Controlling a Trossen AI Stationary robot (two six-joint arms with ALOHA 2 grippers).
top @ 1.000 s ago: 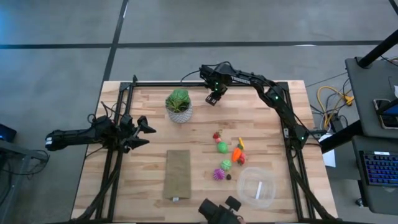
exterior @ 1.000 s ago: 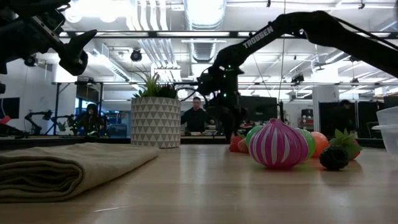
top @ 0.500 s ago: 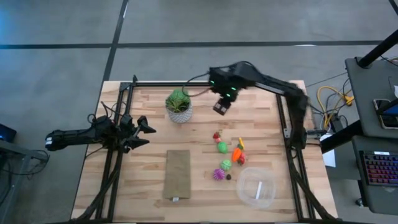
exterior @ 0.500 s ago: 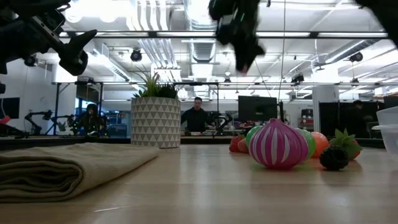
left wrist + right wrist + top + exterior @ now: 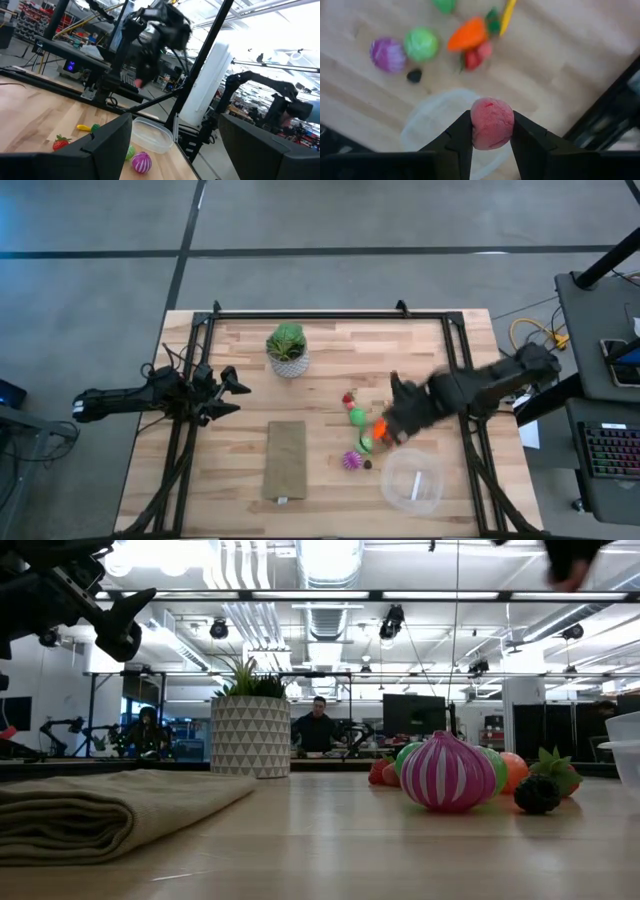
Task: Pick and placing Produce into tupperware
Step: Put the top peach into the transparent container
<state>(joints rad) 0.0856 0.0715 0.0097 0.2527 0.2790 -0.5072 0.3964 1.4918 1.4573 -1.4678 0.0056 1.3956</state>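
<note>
Potted plant (image 5: 287,349) toward the table's far edge, folded cloth (image 5: 285,459) nearer the front, left of the produce (image 5: 361,430). Produce clustered right of centre, tupperware (image 5: 412,481) just beside it at the front right. Right gripper (image 5: 491,131) above the tupperware's edge with a round piece (image 5: 492,123) clamped between its fingers; left gripper (image 5: 228,393) over the table's left side.
</note>
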